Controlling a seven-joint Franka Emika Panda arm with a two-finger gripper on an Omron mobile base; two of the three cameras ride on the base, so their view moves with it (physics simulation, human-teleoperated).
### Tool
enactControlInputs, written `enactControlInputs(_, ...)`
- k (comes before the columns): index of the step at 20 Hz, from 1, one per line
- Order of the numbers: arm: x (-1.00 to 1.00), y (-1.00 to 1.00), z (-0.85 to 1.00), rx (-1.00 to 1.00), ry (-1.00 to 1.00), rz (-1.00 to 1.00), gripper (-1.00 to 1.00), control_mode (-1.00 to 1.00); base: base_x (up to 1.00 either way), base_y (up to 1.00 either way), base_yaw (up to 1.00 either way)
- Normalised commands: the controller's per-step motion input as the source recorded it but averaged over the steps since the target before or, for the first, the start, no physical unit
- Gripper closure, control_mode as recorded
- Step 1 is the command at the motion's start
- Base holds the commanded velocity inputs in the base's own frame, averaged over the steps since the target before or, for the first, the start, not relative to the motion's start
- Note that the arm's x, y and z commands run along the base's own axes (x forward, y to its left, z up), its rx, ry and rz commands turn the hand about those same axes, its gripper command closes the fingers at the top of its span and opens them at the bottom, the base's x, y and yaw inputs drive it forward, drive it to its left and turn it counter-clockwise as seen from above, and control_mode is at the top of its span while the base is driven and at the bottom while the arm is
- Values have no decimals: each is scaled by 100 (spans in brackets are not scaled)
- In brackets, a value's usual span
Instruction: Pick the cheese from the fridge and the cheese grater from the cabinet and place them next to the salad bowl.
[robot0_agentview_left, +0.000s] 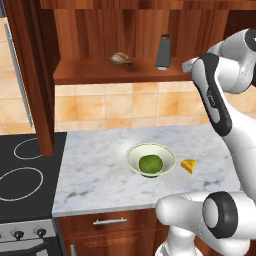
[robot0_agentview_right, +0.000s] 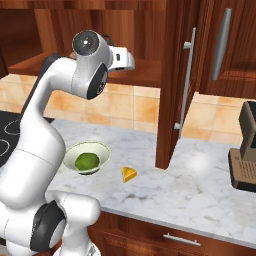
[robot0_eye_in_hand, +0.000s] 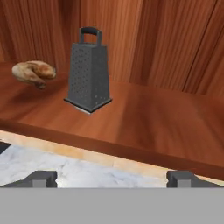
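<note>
Dark grey perforated cheese grater (robot0_eye_in_hand: 88, 72), reddish-brown wood-grain cabinet (robot0_eye_in_hand: 166, 118), yellow-orange cheese (robot0_agentview_left: 188, 165), white-grey marbled counter (robot0_agentview_left: 100, 170)

A brown rounded lump (robot0_eye_in_hand: 33, 72) lay on the wooden shelf. Below, a marble counter (robot0_agentview_left: 95, 170) ran in front of an orange tiled wall (robot0_agentview_left: 125, 106). A black stove (robot0_agentview_left: 22, 175) with white burner rings adjoined the counter on the left, with knobs (robot0_agentview_left: 29, 233) along its front. A silver drawer handle (robot0_agentview_left: 109, 221) showed under the counter edge. On the counter's right end stood a dark coffee machine (robot0_agentview_right: 245, 155).
</note>
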Motion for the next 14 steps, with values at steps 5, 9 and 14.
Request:
enactControlInputs(5, 36, 28, 10, 0, -4, -1, -100, -100, 0, 0, 0)
enactControlInputs(9, 57, 21, 13, 0, 0, -1, -100, -100, 0, 0, 0)
enactControlInputs(14, 51, 7, 66, 0, 15, 0, -100, -100, 0, 0, 0)
